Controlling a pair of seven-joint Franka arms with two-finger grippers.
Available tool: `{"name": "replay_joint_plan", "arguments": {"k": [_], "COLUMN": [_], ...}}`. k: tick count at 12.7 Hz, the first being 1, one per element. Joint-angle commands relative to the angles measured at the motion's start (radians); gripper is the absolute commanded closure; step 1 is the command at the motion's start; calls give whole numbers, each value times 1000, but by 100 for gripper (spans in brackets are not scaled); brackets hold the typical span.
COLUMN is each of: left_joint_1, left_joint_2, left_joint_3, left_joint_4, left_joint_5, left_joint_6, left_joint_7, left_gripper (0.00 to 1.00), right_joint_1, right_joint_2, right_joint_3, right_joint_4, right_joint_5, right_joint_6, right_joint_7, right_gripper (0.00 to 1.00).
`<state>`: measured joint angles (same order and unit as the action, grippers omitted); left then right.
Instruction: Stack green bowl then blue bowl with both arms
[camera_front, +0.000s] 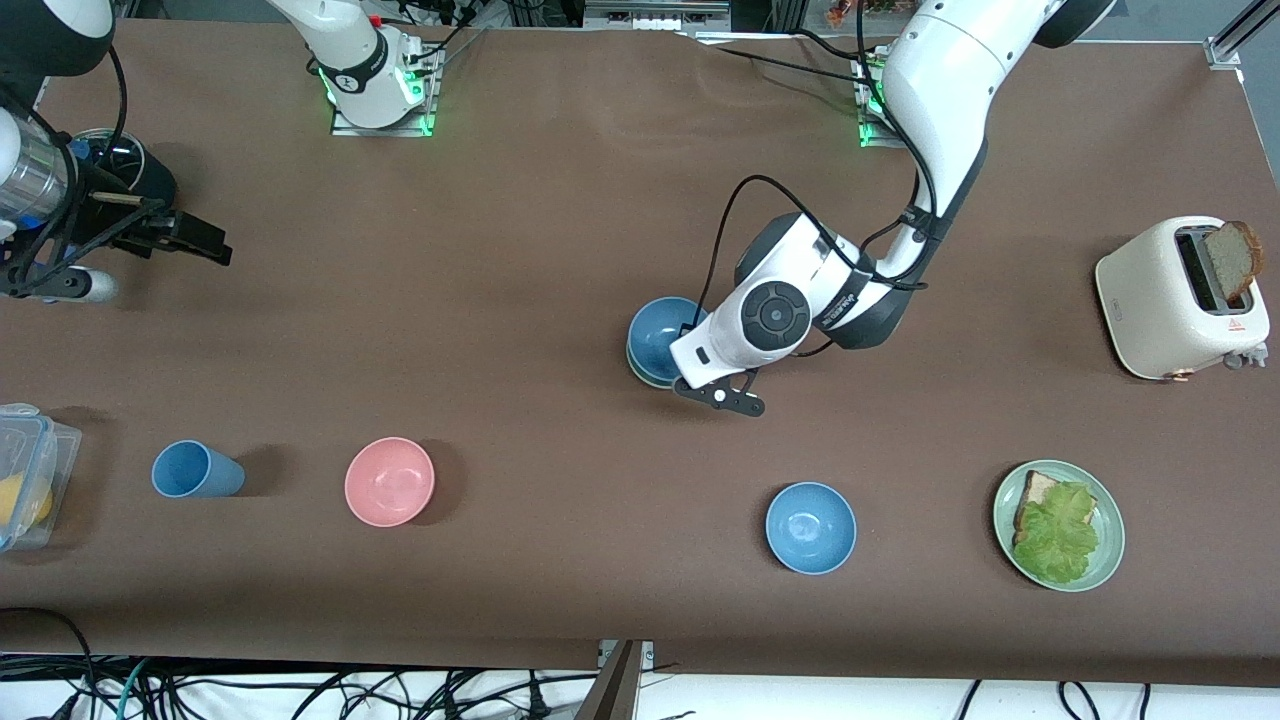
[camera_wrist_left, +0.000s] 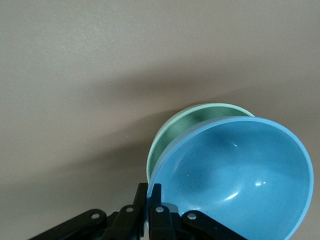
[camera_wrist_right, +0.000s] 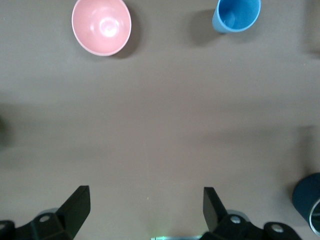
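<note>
The dusty blue bowl is held just above the pale green bowl near the table's middle. In the left wrist view the blue bowl is tilted and off-centre, so part of the green bowl shows past its rim. My left gripper is shut on the blue bowl's rim, one finger inside and one outside. In the front view the left wrist hides those fingers. My right gripper is open and empty, waiting above the table at the right arm's end; its spread fingers show over bare cloth.
A glossier sky-blue bowl, a pink bowl and a blue cup stand nearer the front camera. A green plate with toast and lettuce and a toaster are at the left arm's end. A plastic box is at the right arm's end.
</note>
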<state>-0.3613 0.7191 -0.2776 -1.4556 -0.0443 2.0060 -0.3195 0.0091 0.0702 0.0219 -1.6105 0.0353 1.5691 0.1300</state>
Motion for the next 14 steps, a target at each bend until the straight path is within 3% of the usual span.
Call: {"name": "replay_joint_plan", "arguments": {"k": [1,4,5,6,10,14], "left_joint_1": [-21,-33,-33,-30,7,148], "left_joint_2": [29,34,36,34,-12,-153], "left_joint_3": [14,14,14,12,17,15], "left_joint_4": [32,24,26,24,29,38], "left_joint_5": [-14,-6,-15,-19,-19,-6], "left_joint_6": [-4,39,39,31,-30,-240], "left_joint_7": [-3,5,-3,-3,0,14], "left_gripper": [100,100,72,3,0,0], "right_joint_1": [-14,-11,-12,-12,-11,-3], "right_joint_2": [16,16,16,16,16,13], "right_joint_3": [4,6,6,6,6,15], "right_joint_4": [20,23,21,21,23,23], "right_joint_5": [-11,-14,-12,-14,-14,-12], "right_joint_6": [16,72,71,71,69,62], "right_joint_7": [-3,-9,-9,-9,-4,3], "right_gripper": [0,0,0,0,0,0]}}
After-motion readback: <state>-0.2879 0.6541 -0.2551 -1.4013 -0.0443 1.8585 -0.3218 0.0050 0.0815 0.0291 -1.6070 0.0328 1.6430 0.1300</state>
